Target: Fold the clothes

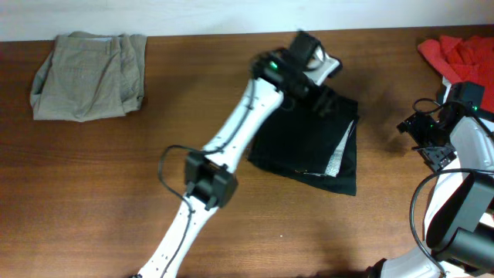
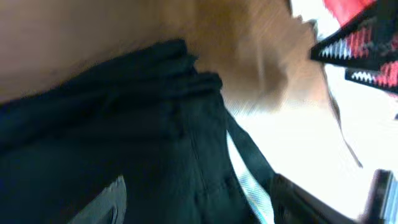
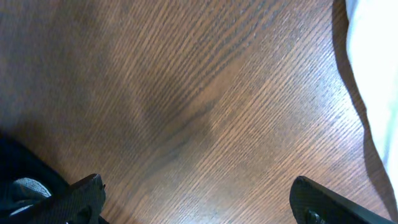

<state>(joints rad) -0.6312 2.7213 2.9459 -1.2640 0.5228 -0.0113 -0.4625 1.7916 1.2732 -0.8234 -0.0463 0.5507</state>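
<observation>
Overhead, you see the black shorts (image 1: pixel 309 147) lying just off centre toward 3 o'clock on the counter (image 1: pixel 116 177), with your left gripper (image 1: pixel 326 96) over their 12 o'clock edge. Khaki shorts (image 1: pixel 89 76) sit at 10 o'clock and a red shirt (image 1: pixel 463 50) at 2. Your right wrist view shows the right gripper (image 3: pixel 199 202) spread wide above the wood. The left wrist view is blurred, but you can tell that gripper is apart.

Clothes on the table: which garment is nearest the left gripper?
The black shorts in the middle; the khaki shorts lie far left, the red shirt far right.
</observation>
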